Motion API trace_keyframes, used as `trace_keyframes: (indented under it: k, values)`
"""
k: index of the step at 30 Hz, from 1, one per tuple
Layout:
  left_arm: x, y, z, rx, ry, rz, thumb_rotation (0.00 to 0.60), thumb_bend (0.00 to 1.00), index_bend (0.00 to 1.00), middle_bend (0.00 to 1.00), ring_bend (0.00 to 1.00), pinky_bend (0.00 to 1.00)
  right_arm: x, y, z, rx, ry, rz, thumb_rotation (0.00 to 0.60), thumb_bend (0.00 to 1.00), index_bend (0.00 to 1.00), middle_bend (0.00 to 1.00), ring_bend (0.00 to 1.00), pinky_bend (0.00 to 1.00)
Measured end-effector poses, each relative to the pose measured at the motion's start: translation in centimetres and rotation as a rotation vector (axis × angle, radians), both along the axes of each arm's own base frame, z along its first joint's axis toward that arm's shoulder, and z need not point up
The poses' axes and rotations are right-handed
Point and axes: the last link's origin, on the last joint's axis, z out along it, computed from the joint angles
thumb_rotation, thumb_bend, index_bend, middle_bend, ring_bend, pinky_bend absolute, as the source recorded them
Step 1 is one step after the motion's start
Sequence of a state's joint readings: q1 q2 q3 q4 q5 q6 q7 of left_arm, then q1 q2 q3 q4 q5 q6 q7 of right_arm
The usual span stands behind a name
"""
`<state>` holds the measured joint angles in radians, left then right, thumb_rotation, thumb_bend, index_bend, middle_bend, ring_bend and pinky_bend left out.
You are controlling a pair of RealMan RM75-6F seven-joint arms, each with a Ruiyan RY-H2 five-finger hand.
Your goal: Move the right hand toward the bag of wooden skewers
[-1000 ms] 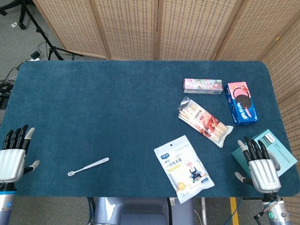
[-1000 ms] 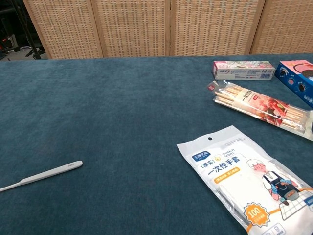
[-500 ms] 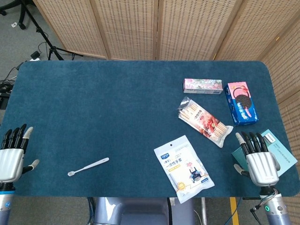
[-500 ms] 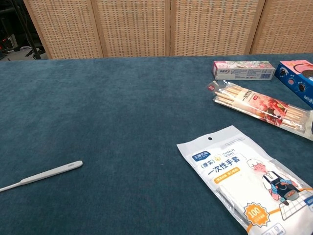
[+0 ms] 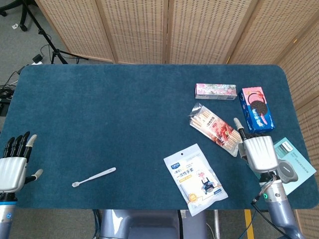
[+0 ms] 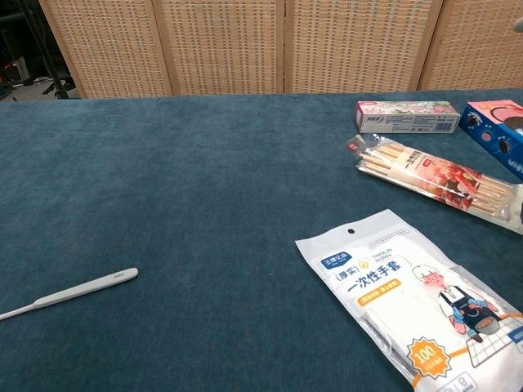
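Observation:
The bag of wooden skewers [image 5: 217, 129] lies flat on the blue table, right of centre, its clear wrapper printed in red; the chest view shows the same skewer bag [image 6: 441, 181] at the right. My right hand [image 5: 258, 152] hovers just right of the bag's near end, back toward the camera. Its thumb sticks out toward the bag, its fingers are foreshortened, and it holds nothing. My left hand [image 5: 14, 167] sits at the table's front left corner with fingers spread and empty. Only a fingertip of my right hand appears in the chest view, at the top right edge.
A pink box [image 5: 215, 91] and a blue cookie box [image 5: 256, 109] lie beyond the skewers. A white bag of disposable gloves [image 5: 196, 178] lies near the front edge, a teal packet [image 5: 291, 162] under my right arm, and a white toothbrush [image 5: 93, 177] at front left.
My right hand has moved from the front right table edge forward and left, ending beside the skewer bag's near end. The left hand has hardly shifted.

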<state>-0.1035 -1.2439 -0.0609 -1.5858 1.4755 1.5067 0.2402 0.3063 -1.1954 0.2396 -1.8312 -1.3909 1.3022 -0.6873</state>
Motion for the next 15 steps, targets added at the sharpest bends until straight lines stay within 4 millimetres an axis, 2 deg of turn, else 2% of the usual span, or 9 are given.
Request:
trace_keyframes:
  k: [1, 3, 5, 11, 15]
  values:
    - [0.0, 0.0, 0.0, -0.001, -0.001, -0.001, 0.6, 0.02, 0.0, 0.0, 0.0, 0.0, 0.2, -0.6, -0.3, 0.028, 0.012, -0.019, 0.6, 0.86, 0.05, 0.7, 0.82, 0.81]
    - [0.0, 0.0, 0.0, -0.001, -0.002, -0.002, 0.6, 0.02, 0.0, 0.0, 0.0, 0.0, 0.4, -1.4, -0.8, 0.07, 0.028, -0.056, 0.6, 0.95, 0.05, 0.7, 0.84, 0.83]
    - [0.0, 0.1, -0.1, -0.002, -0.002, -0.001, 0.6, 0.02, 0.0, 0.0, 0.0, 0.0, 0.5, -2.2, -1.3, 0.11, 0.05, -0.101, 0.6, 0.99, 0.03, 0.7, 0.85, 0.83]
    - [-0.2, 0.4, -0.3, -0.014, -0.002, 0.008, 0.6, 0.02, 0.0, 0.0, 0.0, 0.0, 0.5, -4.9, -2.8, 0.22, 0.118, -0.279, 0.6, 1.0, 0.0, 0.72, 0.88, 0.87]
    - [-0.2, 0.4, -0.4, -0.016, -0.002, 0.009, 0.6, 0.02, 0.0, 0.0, 0.0, 0.0, 1.4, -6.8, -4.3, 0.291, 0.151, -0.383, 0.6, 1.0, 0.0, 0.72, 0.88, 0.87]
